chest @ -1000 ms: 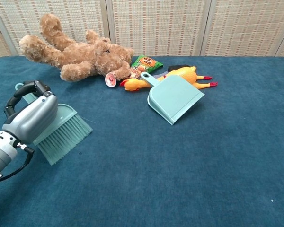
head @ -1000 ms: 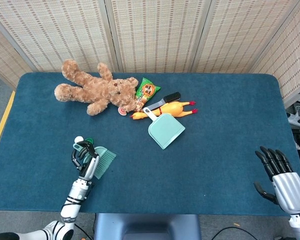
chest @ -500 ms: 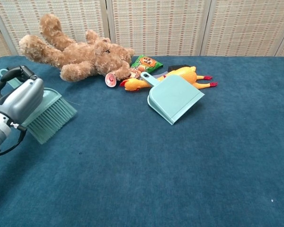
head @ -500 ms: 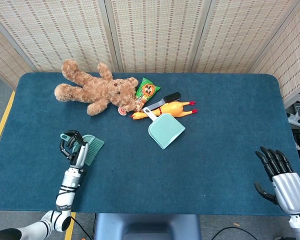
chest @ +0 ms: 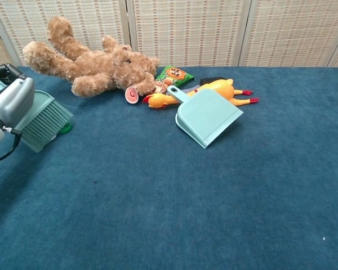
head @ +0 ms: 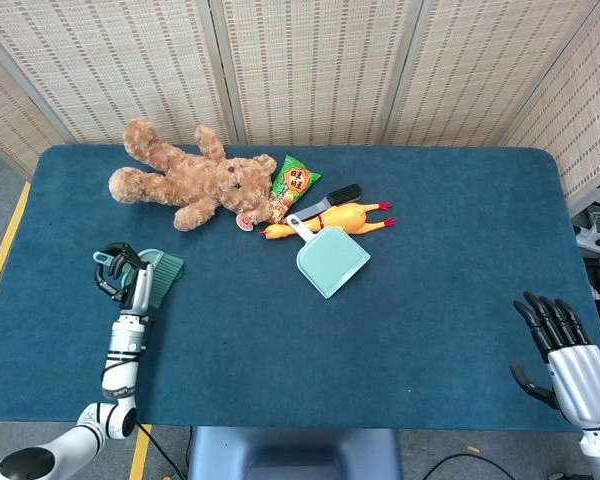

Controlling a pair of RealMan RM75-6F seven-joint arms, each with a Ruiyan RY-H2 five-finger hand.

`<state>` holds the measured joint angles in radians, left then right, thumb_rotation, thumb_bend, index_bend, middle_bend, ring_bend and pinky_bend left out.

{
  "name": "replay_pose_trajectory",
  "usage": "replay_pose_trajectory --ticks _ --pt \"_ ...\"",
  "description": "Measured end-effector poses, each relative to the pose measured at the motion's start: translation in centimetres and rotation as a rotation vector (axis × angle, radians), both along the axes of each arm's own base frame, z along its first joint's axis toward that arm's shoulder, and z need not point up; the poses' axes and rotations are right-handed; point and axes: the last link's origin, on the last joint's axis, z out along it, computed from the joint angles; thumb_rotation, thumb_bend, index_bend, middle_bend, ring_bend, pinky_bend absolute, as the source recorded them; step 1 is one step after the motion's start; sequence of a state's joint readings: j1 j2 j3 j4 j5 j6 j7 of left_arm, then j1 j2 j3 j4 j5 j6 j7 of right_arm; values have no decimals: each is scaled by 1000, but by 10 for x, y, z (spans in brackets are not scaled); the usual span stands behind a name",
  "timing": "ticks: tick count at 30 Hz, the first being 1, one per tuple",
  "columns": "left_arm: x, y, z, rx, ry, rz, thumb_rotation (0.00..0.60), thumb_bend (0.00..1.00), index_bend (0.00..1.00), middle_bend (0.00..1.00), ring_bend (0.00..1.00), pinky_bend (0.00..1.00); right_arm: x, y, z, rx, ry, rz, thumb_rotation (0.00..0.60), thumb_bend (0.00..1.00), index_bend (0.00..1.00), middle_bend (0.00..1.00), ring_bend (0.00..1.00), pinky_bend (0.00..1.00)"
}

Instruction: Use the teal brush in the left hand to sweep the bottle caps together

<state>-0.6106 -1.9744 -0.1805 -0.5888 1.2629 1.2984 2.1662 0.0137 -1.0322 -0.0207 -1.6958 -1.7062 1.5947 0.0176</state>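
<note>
While the left hand (head: 123, 283) stays clamped on the teal brush (chest: 42, 121) at the table's near-left, a green cap (chest: 65, 128) peeks out just right of the bristles. Other caps not visible. Right hand (head: 565, 350) idle near-right, fingers apart, empty.

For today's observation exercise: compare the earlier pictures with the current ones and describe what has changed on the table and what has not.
The left hand, holding the teal brush throughout, moved steadily toward the table's left edge and a little farther from the robot. A small green object now shows by the bristles. The right hand, teddy bear, dustpan, rubber chicken and snack packet stayed put.
</note>
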Motion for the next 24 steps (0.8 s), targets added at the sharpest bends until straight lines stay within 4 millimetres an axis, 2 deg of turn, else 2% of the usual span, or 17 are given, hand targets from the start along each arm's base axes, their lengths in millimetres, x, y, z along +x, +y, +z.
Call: replay_pose_trajectory --ticks 5,10,14,18,21,24 --pt "7 0 2 19 -57 -22 600 553 864 1000 750 833 0 -2 -2 2 5 -5 600 234 0 0 0 0" --pt "30 -12 2 -3 -170 -69 600 553 863 1000 750 828 -1 -4 -7 16 19 -11 600 234 0 0 0 0" --pt "53 -33 3 -67 -292 -89 600 553 862 1000 749 825 1 -5 -12 33 27 -12 600 234 0 0 0 0" --pt "74 -61 13 -158 -454 -64 600 551 858 1000 749 821 2 -6 -16 47 37 -14 600 234 0 0 0 0" --pt "78 -77 22 -204 -591 22 600 549 848 1000 751 823 3 -6 -21 59 46 -15 600 233 0 0 0 0" --pt "67 -85 25 -233 -702 145 600 550 803 1000 754 828 4 -6 -24 65 51 -15 600 233 0 0 0 0"
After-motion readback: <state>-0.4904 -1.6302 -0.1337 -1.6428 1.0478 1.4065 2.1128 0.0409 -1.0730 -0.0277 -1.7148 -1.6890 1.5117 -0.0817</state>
